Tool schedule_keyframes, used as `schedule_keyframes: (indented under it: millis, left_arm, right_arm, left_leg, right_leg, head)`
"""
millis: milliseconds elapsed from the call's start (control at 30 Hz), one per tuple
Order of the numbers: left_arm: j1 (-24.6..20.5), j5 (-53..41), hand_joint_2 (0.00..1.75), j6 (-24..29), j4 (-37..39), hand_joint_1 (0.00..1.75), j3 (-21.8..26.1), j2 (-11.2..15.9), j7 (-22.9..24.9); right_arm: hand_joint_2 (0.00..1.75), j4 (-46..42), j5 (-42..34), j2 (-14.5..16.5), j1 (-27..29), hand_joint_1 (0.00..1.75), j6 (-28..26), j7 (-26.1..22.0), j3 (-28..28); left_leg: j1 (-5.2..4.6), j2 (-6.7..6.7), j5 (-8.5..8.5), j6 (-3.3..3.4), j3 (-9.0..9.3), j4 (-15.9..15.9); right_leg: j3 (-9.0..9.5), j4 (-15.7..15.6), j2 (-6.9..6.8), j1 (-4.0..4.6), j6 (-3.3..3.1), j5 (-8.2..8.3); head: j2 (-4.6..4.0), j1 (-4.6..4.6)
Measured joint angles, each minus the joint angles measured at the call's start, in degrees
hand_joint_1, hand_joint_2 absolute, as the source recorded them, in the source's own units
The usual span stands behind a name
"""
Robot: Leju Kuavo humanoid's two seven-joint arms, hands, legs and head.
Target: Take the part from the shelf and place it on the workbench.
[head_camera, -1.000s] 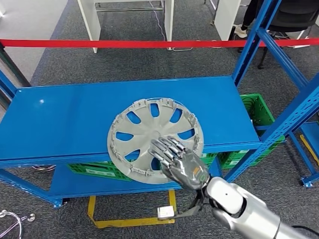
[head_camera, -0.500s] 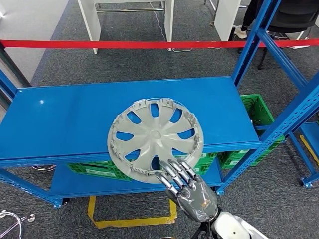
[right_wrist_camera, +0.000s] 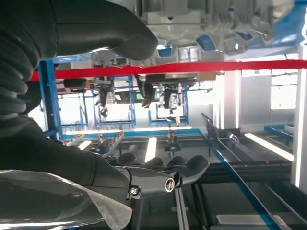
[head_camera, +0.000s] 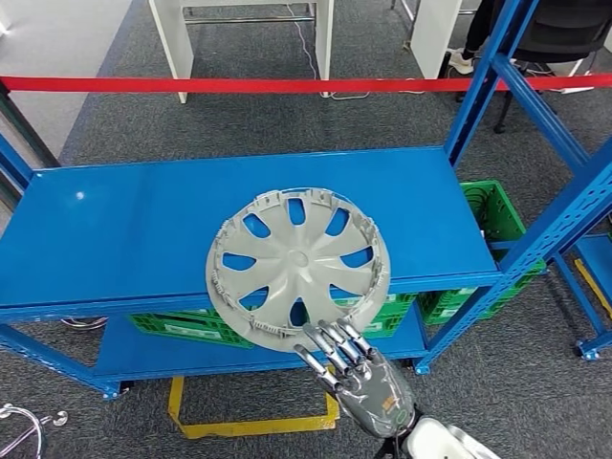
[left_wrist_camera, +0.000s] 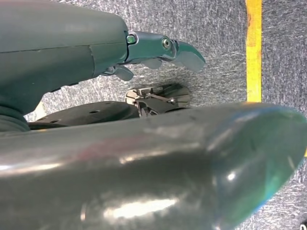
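Grey carpet runs under a blue steel shelf (head_camera: pixel 108 229), with a red barrier tape (head_camera: pixel 216 84) stretched across behind it and green crates (head_camera: pixel 498 215) on the lower level.

The right hand's fingers (head_camera: pixel 328 346) are spread and straight, holding nothing; their tips lie at the near rim of the part, and whether they touch it I cannot tell. Behind them the right hand (head_camera: pixel 364 382) sits low, in front of the shelf edge, palm down. In the right wrist view the thumb and fingers stand apart with the part's underside just beyond them.

The part, a grey wheel cover (head_camera: pixel 297 263), lies flat on the top shelf, its near edge hanging over the front lip.

The left hand (left_wrist_camera: pixel 108 52) hangs over the floor near a yellow line (left_wrist_camera: pixel 254 48); whether its fingers are spread or curled I cannot tell.

By my reading the task has barely begun: no grip is made, the wheel cover is not yet lifted, and the carry to the counter is all still to do.
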Motion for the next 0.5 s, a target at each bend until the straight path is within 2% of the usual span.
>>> schedule_keyframes:
  millis: [200, 400, 500]
  left_arm:
    - [-0.1, -0.1, 0.00, 0.0, 0.0, 0.00, -0.7, 0.0, 0.2]
    - [-0.3, -0.4, 0.00, 0.0, 0.0, 0.00, -1.2, 0.0, 0.4]
    - [-0.3, -0.5, 0.00, 0.0, 0.0, 0.00, -1.4, 0.0, 0.4]
  right_arm:
    - [1.75, 6.8, 0.1, 0.0, -4.3, 0.00, 0.0, 8.6, 3.4]
    - [1.75, 12.8, 0.2, 0.0, -9.9, 0.00, 0.0, 21.8, 12.3]
    - [1.75, 14.5, 0.2, 0.0, -11.3, 0.00, 0.0, 23.8, 15.8]
  left_leg:
    - [0.00, 0.00, 0.01, 0.00, 0.04, 0.0]
    - [0.00, 0.01, 0.01, 0.00, 0.04, 0.0]
    - [0.00, 0.00, 0.01, 0.00, 0.03, 0.0]
  right_leg:
    - [0.05, 0.0, 0.00, 0.00, 0.01, 0.01]
    - [0.02, 0.0, 0.01, -0.01, 0.02, 0.02]
    - [0.02, 0.0, 0.00, 0.00, 0.01, 0.01]
  head:
    - [0.00, 0.00]
    - [0.00, -0.01]
    - [0.00, -0.01]
